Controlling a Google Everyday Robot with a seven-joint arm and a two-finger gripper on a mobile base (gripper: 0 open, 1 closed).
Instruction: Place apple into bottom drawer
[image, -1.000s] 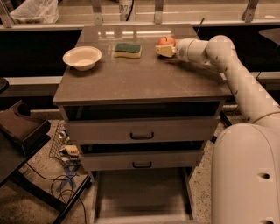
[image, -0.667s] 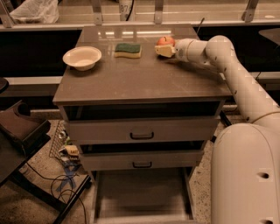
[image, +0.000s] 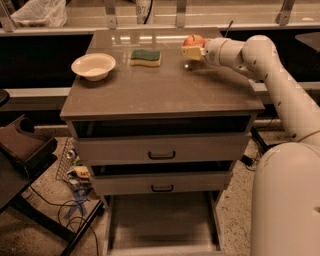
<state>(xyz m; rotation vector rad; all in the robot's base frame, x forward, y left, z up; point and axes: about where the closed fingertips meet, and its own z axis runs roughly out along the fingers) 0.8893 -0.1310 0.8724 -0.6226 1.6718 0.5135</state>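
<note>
From my one camera view, the gripper is at the far right of the cabinet top, fingers closed around the apple. The apple looks lifted just clear of the surface, with a shadow beneath it. So I judge the pick done. The bottom drawer stands pulled open at the near, low end, with nothing in it that I can see. Left to do: carry the apple forward and down past the two upper drawers, then release. The bowl and sponge sit well left.
</note>
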